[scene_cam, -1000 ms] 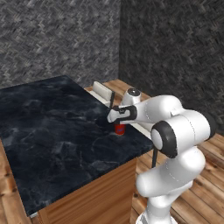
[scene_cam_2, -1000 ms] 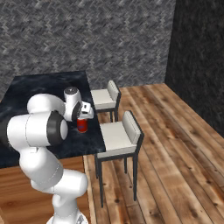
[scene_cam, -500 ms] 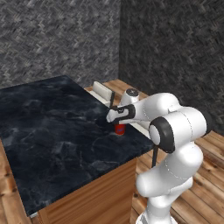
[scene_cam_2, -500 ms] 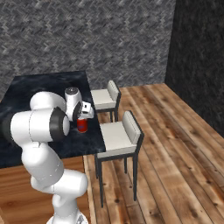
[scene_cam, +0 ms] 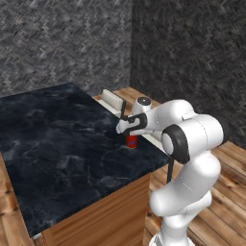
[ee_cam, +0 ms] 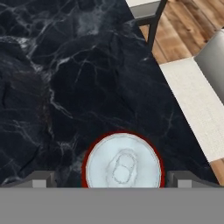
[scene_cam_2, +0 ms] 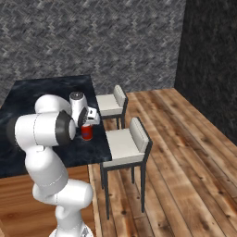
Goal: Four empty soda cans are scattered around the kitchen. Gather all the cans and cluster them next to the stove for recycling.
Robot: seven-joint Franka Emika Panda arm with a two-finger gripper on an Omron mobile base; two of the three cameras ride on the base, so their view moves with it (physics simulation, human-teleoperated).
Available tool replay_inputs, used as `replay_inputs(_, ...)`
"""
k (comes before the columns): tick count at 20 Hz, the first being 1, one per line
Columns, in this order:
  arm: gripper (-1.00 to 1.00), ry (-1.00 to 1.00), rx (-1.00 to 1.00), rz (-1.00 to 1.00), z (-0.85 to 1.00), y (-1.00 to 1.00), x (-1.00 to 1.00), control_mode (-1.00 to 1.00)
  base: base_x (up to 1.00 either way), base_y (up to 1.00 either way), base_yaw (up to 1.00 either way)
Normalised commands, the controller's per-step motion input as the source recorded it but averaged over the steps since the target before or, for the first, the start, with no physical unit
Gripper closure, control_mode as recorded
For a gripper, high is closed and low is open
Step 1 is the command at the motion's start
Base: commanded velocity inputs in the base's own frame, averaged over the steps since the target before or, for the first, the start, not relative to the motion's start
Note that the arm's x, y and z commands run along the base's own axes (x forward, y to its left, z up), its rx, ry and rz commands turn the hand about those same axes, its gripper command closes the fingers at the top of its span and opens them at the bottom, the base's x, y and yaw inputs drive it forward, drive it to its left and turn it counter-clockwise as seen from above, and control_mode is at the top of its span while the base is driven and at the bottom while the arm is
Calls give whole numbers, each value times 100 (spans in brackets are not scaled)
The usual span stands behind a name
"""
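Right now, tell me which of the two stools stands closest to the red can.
The nearer stool, with its seat beside the counter edge by the red can; the other stool stands farther along toward the wall.

No readable text, label or number shows anywhere. The small red soda can with a silver top (ee_cam: 123, 164) bears no legible brand — its side is plain red.

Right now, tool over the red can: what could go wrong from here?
1. The can stands close to the counter edge by the stools; a nudge could tip it off.
2. The tool is open, its fingertips straddling the can; an off-centre descent may knock it over.
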Motion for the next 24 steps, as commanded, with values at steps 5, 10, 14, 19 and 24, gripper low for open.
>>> replay_inputs(5,-100,0,0,0,-6,0,8,-100,0,0,0)
replay_inputs(10,-100,0,0,0,-10,0,10,-100,0,0,0)
replay_inputs(14,-100,1,0,0,-13,0,6,-100,0,0,0)
replay_inputs(19,-100,2,0,0,-10,0,1,-100,0,0,0)
replay_inputs(24,-100,1,0,-1,-3,0,0,-100,0,0,0)
